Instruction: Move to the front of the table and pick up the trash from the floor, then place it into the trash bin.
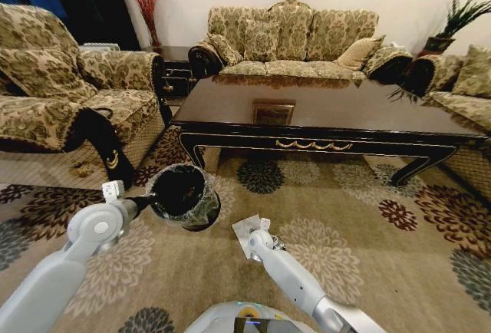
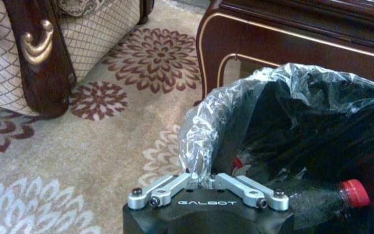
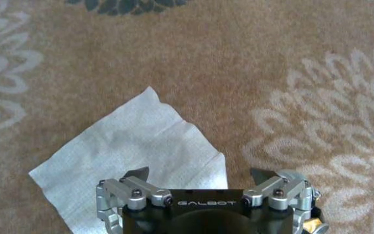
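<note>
While right gripper (image 3: 200, 174) gapes, over paper (image 3: 135, 146)

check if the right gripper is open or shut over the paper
Open. In the right wrist view the right gripper has its two fingertips set wide apart above the white paper, which lies on the carpet.

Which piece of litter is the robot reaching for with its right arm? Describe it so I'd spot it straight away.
Start at the dark table and look at the flowered carpet in front of it. Just right of the black bin lies a white paper sheet, flat and creased, with the right gripper open above it. It is the one plain white thing on the patterned floor.
</note>
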